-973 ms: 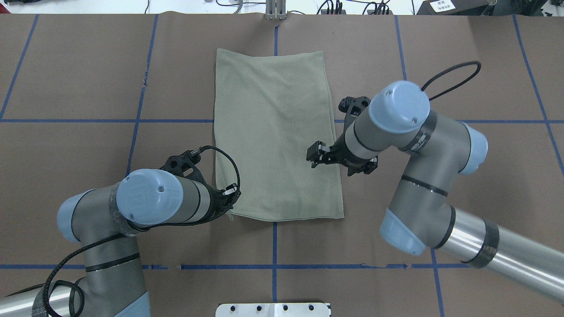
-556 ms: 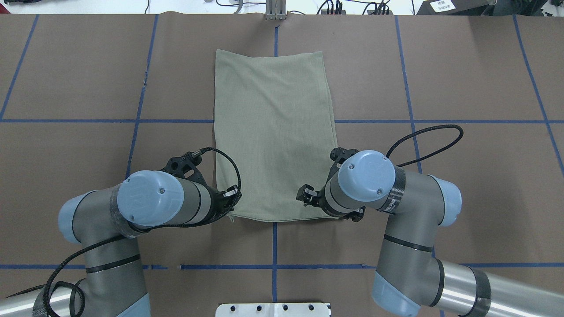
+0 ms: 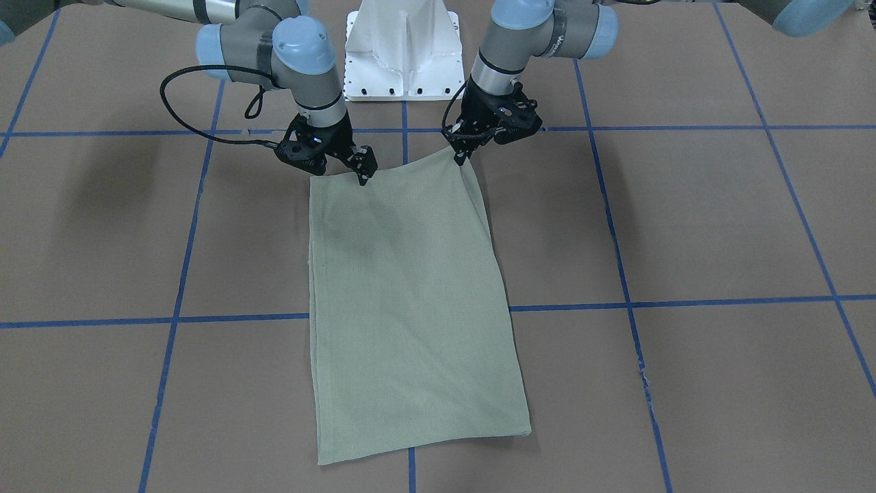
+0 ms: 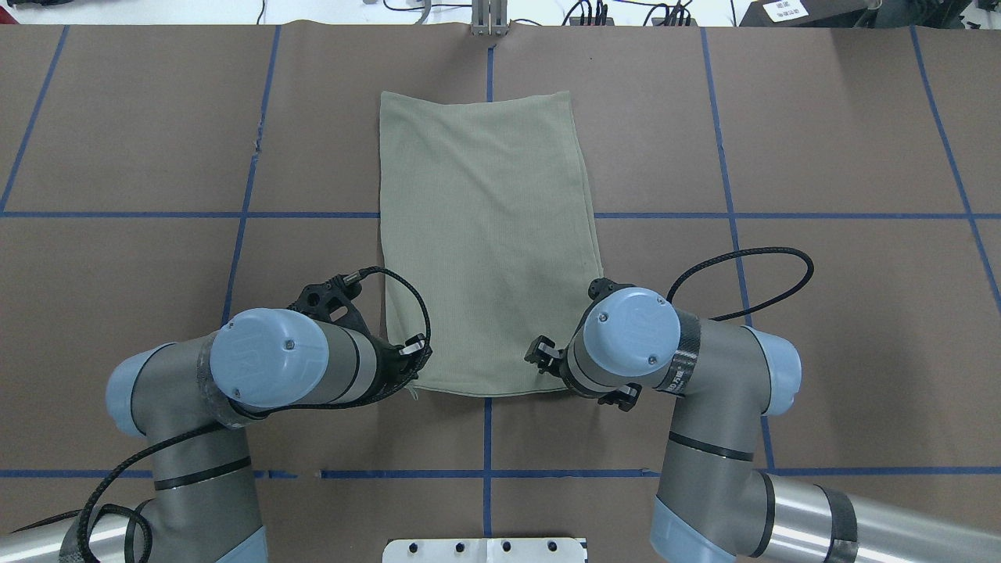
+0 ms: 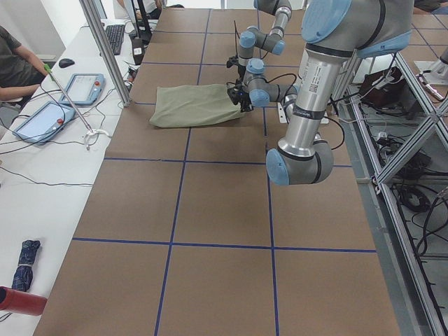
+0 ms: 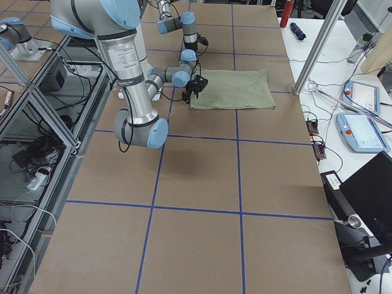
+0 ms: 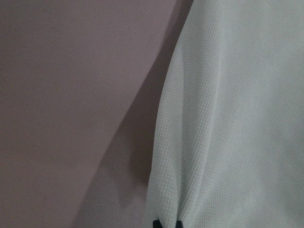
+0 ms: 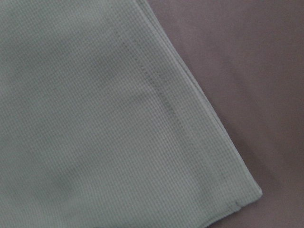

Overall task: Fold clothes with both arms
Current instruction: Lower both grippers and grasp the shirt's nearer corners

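Note:
The sage-green shirt (image 4: 485,234) lies folded into a long rectangle on the brown table, its length running away from the robot. My left gripper (image 4: 414,356) is shut on the shirt's near left corner. In the left wrist view the cloth (image 7: 237,118) bunches into the fingertips (image 7: 156,222), and the front view shows that corner (image 3: 457,159) lifted a little. My right gripper (image 4: 538,356) hangs open just over the near right corner, with its fingers pointing down (image 3: 363,177). The right wrist view shows only that hemmed corner (image 8: 95,118) lying flat, with no fingers in it.
Blue tape lines (image 4: 487,438) divide the brown table cover into squares. The white base pedestal (image 3: 404,48) stands behind the shirt's near edge. In the left side view a bench with tablets (image 5: 87,87) and a seated person (image 5: 10,63) lies past the table's far edge.
My right arm has swung from the middle of the shirt's right edge back to its near right corner. The left arm has shifted slightly nearer, still holding its corner.

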You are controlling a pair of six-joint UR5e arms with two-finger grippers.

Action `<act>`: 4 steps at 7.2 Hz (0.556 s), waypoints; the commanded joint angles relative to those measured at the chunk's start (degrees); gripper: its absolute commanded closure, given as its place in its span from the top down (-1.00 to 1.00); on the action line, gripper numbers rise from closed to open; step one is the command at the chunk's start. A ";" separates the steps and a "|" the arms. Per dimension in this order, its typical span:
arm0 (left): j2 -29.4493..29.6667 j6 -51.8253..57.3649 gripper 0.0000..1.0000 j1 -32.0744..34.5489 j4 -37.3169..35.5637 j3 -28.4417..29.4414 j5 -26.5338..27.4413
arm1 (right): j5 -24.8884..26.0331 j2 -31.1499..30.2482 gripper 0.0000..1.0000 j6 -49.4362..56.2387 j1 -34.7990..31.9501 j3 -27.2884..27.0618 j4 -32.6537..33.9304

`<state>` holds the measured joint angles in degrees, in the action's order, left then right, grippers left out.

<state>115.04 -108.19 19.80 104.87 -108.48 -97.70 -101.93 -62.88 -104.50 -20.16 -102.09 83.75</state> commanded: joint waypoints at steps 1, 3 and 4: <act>0.01 0.00 -1.00 -0.02 0.07 0.02 -0.03 | 0.59 -0.22 1.00 -0.35 0.82 0.05 0.01; 0.01 0.00 -1.00 -0.02 0.07 0.02 0.05 | 0.68 -0.05 0.84 -0.44 1.00 0.14 0.18; 0.01 0.00 -1.00 -0.02 0.07 0.02 0.05 | 0.59 -0.05 0.41 -0.44 1.00 0.14 0.19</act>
<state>115.05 -108.19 19.78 104.94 -108.46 -97.68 -101.29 -62.95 -104.92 -19.24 -101.99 83.88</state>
